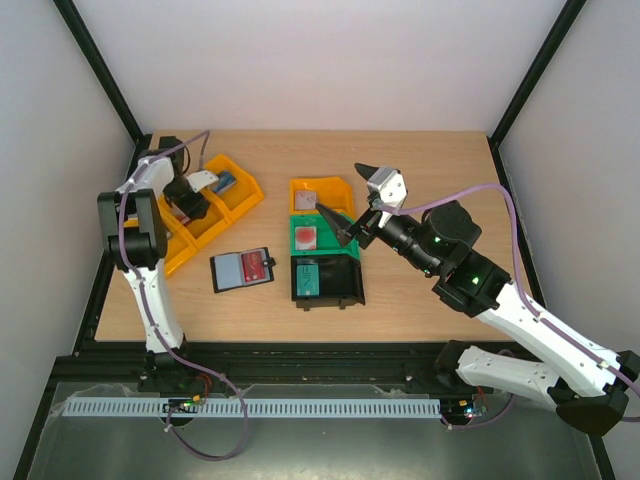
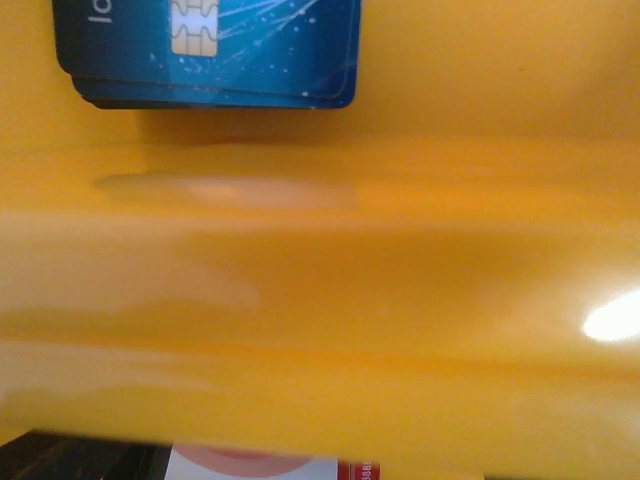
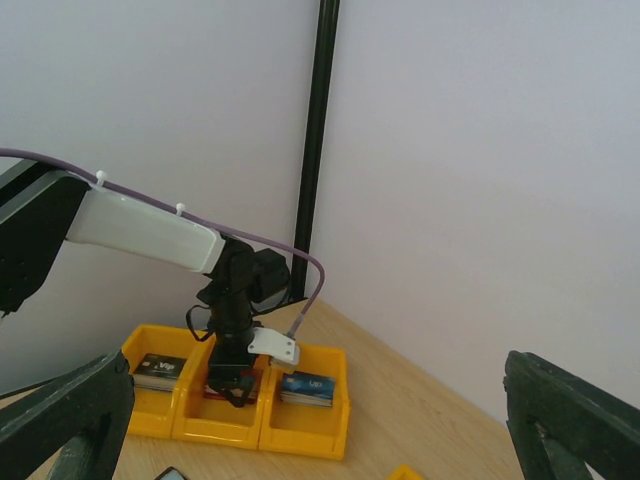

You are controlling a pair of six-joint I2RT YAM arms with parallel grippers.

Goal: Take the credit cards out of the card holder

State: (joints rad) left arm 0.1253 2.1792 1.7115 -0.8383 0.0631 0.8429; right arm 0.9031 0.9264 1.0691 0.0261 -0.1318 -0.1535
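The black card holder (image 1: 243,269) lies open on the table left of centre, with a red credit card (image 1: 255,266) on its right half. My left gripper (image 1: 183,207) is down inside the middle compartment of the yellow bin row (image 1: 222,212), its fingers spread over red cards (image 3: 246,382) lying there. In the left wrist view the yellow wall (image 2: 320,300) fills the frame and a red-and-white card (image 2: 290,467) shows at the bottom edge. My right gripper (image 1: 350,198) hangs raised over the centre bins, wide open and empty.
Blue cards (image 2: 210,50) lie in the compartment beside the left gripper, and dark cards (image 3: 160,371) in the one on its other side. At centre stand a yellow bin (image 1: 320,192), a green bin (image 1: 312,236) and a black bin (image 1: 326,280) holding a teal card.
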